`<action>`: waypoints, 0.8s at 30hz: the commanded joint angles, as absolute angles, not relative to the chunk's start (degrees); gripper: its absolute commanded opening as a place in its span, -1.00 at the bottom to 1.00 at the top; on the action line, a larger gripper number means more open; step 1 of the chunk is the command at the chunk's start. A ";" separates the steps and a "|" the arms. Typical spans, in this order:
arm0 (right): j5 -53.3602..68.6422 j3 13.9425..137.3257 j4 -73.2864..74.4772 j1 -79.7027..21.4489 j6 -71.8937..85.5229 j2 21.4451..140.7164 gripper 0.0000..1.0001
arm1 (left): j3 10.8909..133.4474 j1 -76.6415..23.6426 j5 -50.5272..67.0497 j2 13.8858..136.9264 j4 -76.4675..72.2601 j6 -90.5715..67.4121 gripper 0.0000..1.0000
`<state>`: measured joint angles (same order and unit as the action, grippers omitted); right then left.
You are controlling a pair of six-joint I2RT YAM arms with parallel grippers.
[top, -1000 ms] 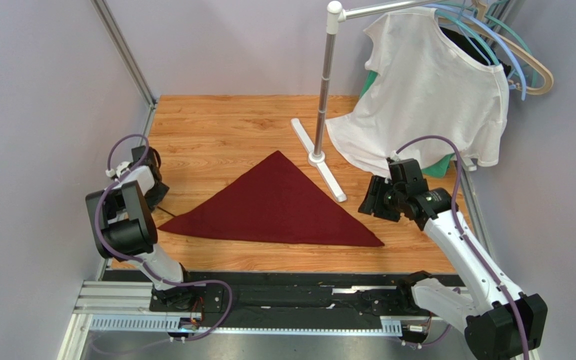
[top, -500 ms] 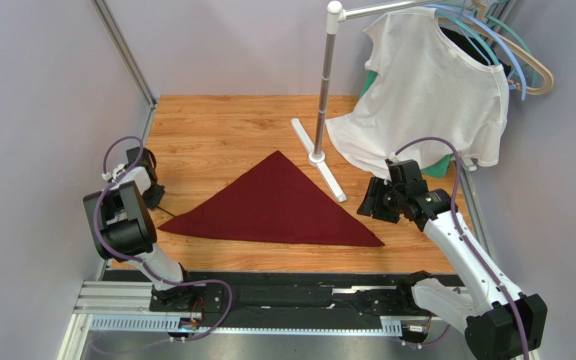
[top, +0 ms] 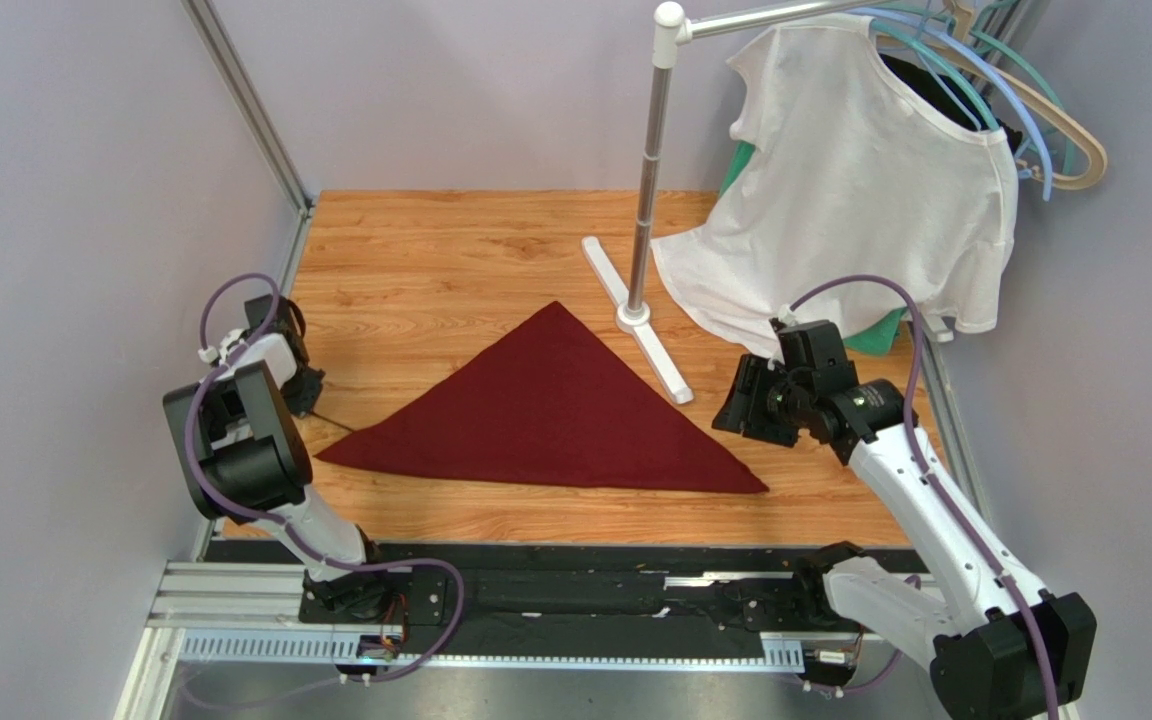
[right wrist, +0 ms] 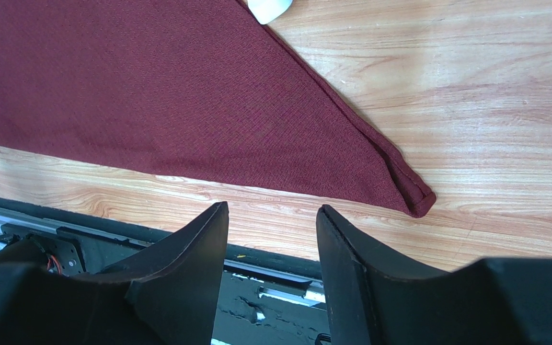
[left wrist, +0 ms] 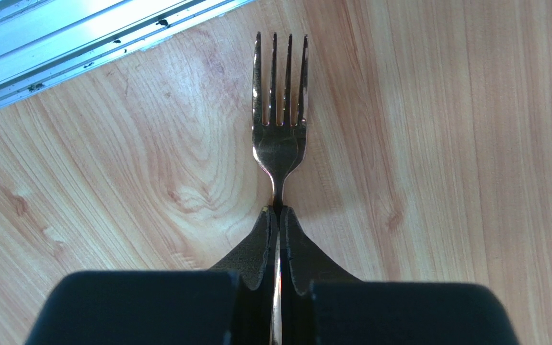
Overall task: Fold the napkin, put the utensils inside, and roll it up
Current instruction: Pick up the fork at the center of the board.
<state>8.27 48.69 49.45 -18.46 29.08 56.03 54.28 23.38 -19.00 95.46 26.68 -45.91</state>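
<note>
My left claw (left wrist: 277, 213) is shut on the neck of the fork (left wrist: 279, 108), tines toward the metal rail (left wrist: 77, 50) at the left edge of the worktop (left wrist: 437, 144); so thin a grip may let the fork swing or slip. My right claw (right wrist: 272, 210) hangs half open, empty, by the right corner of the napkin (top: 545, 413), a triangle in the middle of the worktop. There is bare wood on my way to it, but the stand foot (top: 654, 348) lies just beside it.
</note>
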 commanded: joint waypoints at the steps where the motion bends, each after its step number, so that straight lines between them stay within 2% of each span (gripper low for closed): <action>1: 9.58 49.04 47.55 -18.28 29.18 55.28 0.04 | 53.61 24.08 -17.84 93.79 25.49 -45.44 -1.00; 16: 9.32 47.90 47.46 -18.37 29.44 54.14 0.04 | 59.23 22.95 -13.18 83.85 26.19 -38.59 -1.00; 24: 8.09 49.57 48.43 -18.37 29.79 53.79 0.04 | 71.00 16.27 -13.01 81.65 28.12 -31.13 -1.00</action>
<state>8.62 47.64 49.06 -18.46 29.12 55.33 63.33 20.27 -13.82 84.95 27.97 -36.97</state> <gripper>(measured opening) 0.520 0.009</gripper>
